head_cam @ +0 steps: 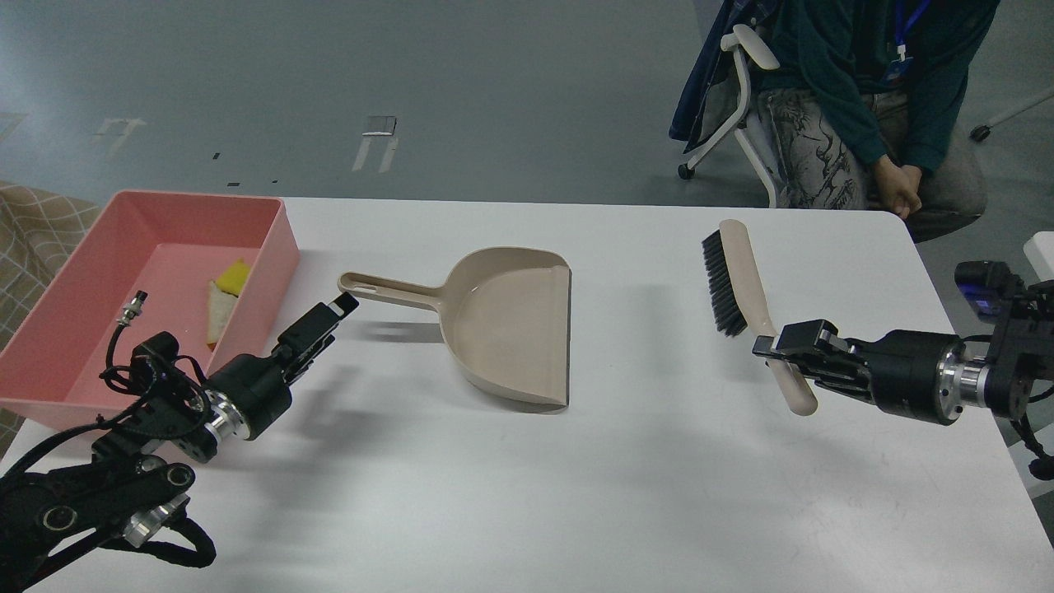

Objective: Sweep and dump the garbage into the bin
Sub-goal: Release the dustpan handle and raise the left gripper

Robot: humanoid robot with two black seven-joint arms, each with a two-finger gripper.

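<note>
1. Task close to finished by the look of it: both pieces of garbage, the yellow chunk (234, 277) and the white bread slice (219, 314), already lying inside the pink bin (99, 247) at about 10 o'clock on the bench (626, 486).
2. No scraps visible on the bench top; dustpan (502, 321) lying near the middle, pan empty, handle pointing toward 9 o'clock at the bin.
3. Left pincer (344, 305) hanging just short of the dustpan handle tip, not touching; seen dark and nearly end-on, so cannot tell whether apart or together.
4. Right pincer (770, 350) at 3 o'clock, clamped on the beige handle of the brush (729, 284), bristles facing 9 o'clock, head pointing toward 12.
5. Left to do, probably: setting the brush down and pulling both arms clear.
6. Around: seated person (856, 91) on a white chair (745, 99) beyond the bench at 1 o'clock, well apart; checked fabric (33, 222) at the far 9 o'clock edge.
7. Nothing between brush and dustpan; the bin's near wall close beside the left arm.
</note>
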